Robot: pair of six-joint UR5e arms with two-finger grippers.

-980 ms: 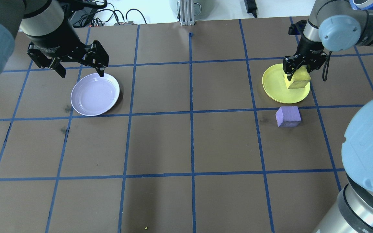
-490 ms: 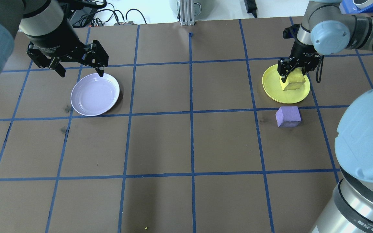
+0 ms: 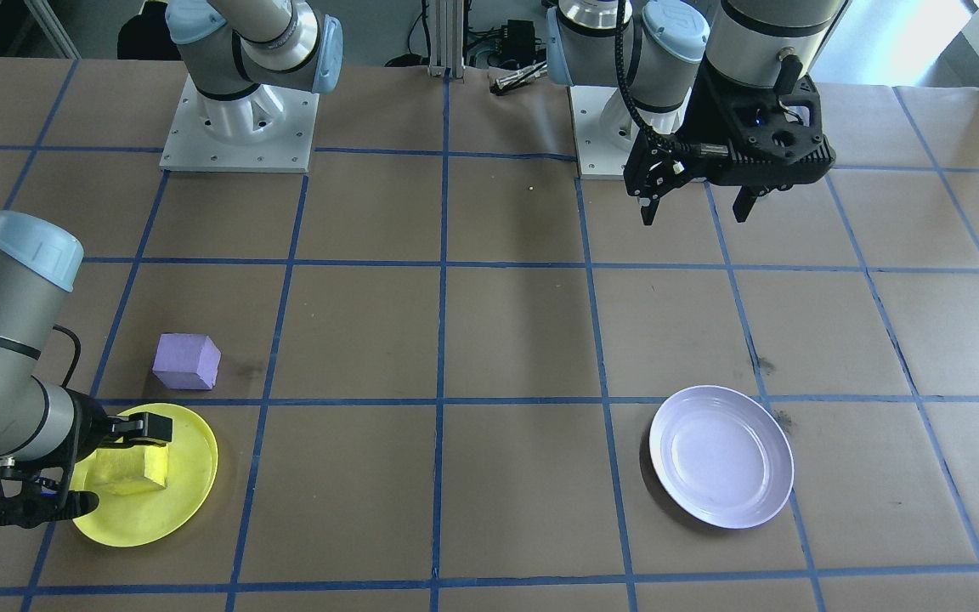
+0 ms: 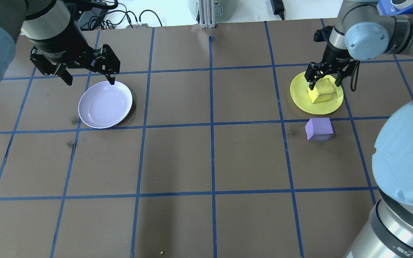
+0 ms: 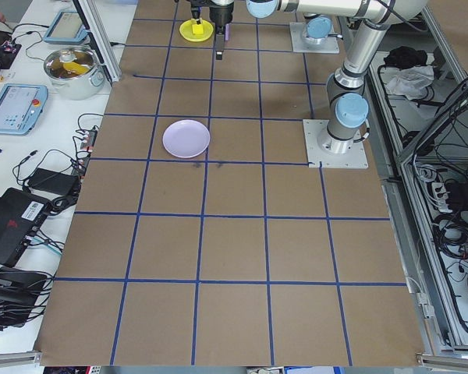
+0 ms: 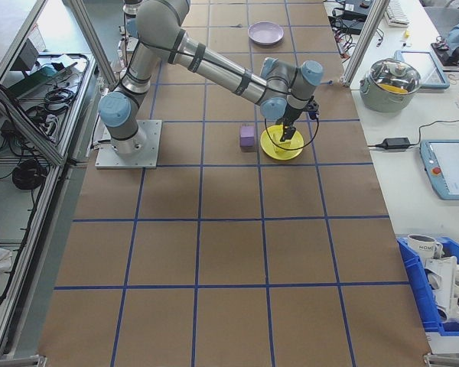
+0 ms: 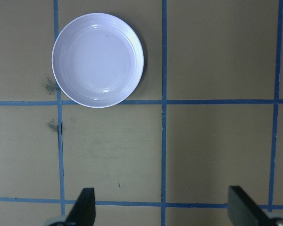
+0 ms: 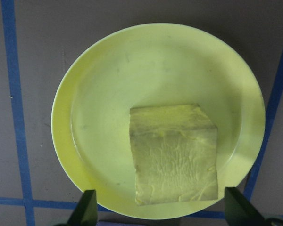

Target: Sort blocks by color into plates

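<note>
A yellow block [image 4: 322, 94] sits inside the bright yellow plate [image 4: 301, 96], off-centre toward the plate's rim, as the wrist view shows [image 8: 173, 154]. The right gripper [image 4: 325, 79] hangs directly over it with its fingers spread wide, one on each side of the block and clear of its faces, gripping nothing. Just outside the yellow plate, on the brown paper-covered table [image 4: 210, 161] and on the robot's side of a blue tape line [image 4: 339, 118], lies the purple block [image 4: 319, 129], near the plate but not touching it. Well apart, on the other half of the table, the lavender plate [image 4: 105, 104] holds nothing. The left gripper [image 4: 88, 77] hovers above the table at that plate's far edge, its two black fingers parted wide and empty; its wrist camera looks straight down on the lavender plate [image 7: 98, 59] and the blue grid around it.
</note>
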